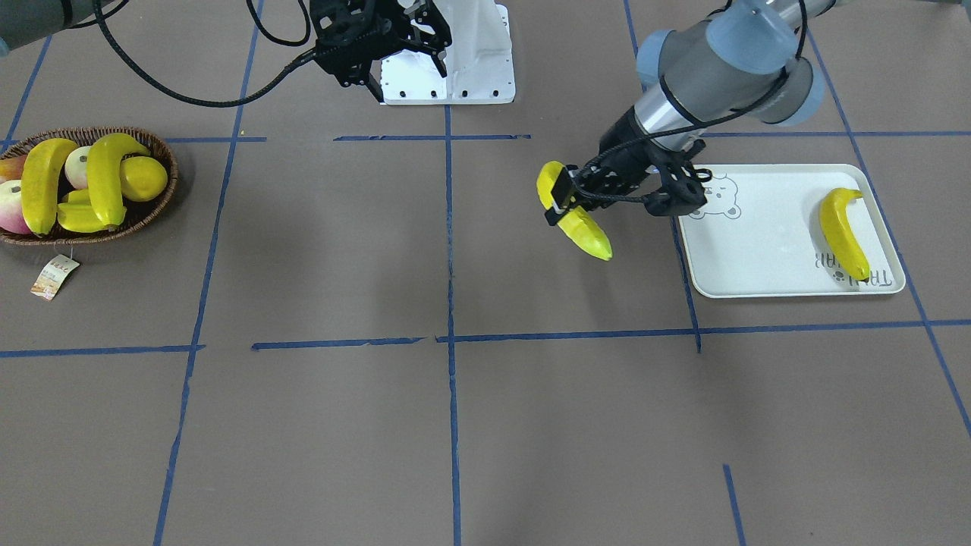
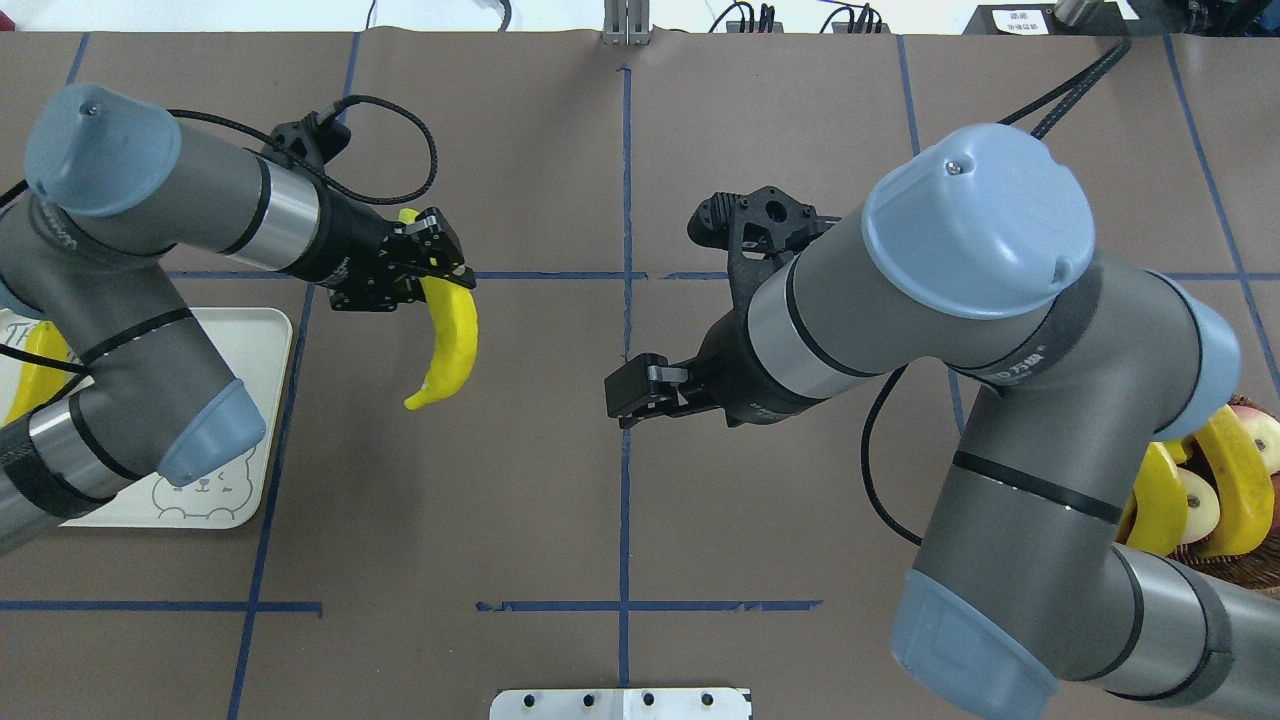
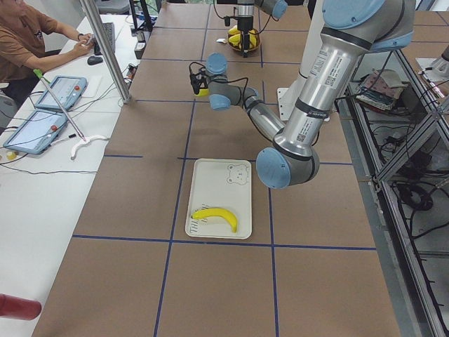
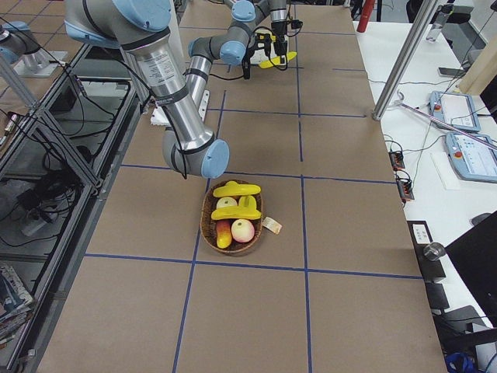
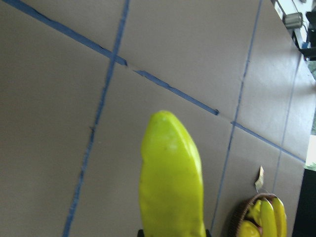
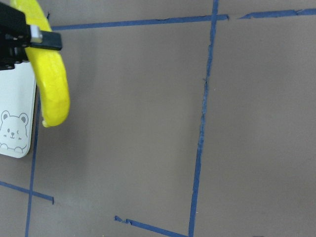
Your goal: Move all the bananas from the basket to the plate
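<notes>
We start with the left arm (image 2: 150, 200), which reaches toward the table's middle. The right arm (image 2: 960, 300) hangs over the centre, well apart from the basket.

The plate (image 1: 758, 258) lies at the robot's left end and carries one banana (image 1: 842, 231) along its outer short edge. The basket (image 1: 163, 201), at the right end, holds two more bananas (image 1: 42, 186) among a lemon (image 1: 144, 178), a starfruit (image 1: 76, 218) and some apples (image 1: 11, 206).

The left gripper (image 2: 440, 275) is clamped on the fourth banana (image 2: 450, 340) near its middle. That banana's long axis runs far to near, about parallel to the plate's short edge. It hangs over bare table just right of the plate, so we judge the coming move to be a short carry leftward.

The right gripper (image 1: 410, 72) carries nothing, and its jaws look parted.
</notes>
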Robot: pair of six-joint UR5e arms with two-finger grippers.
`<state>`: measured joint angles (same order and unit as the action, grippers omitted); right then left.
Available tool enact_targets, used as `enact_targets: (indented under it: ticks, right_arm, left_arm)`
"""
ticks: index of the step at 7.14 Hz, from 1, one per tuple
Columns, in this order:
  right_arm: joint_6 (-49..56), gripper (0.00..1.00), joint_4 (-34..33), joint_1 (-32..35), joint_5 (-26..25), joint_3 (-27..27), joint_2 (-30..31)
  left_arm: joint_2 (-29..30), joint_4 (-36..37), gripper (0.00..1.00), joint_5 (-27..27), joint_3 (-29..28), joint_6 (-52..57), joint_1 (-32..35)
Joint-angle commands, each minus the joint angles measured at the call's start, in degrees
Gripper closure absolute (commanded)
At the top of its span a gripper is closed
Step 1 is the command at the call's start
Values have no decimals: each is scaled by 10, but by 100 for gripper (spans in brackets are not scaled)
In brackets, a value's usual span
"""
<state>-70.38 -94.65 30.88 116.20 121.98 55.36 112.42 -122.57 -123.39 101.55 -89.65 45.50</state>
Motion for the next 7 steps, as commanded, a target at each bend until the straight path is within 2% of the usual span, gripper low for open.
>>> enact_targets:
  ticks: [1, 3, 4, 7]
  right_arm:
    - [1, 0, 2, 6, -19, 10, 17]
    - [0, 0, 2, 5, -19, 11, 19]
    - [0, 0, 2, 6, -20, 12, 19]
    - [0, 0, 2, 6, -19, 12, 21]
  left_arm:
    - [-114, 61, 100, 2, 20, 142, 33]
    - [-212, 61, 100, 2, 22, 229, 56]
    - [-241, 61, 100, 2, 22, 249, 67]
    - [-262, 61, 100, 9, 2, 261, 73]
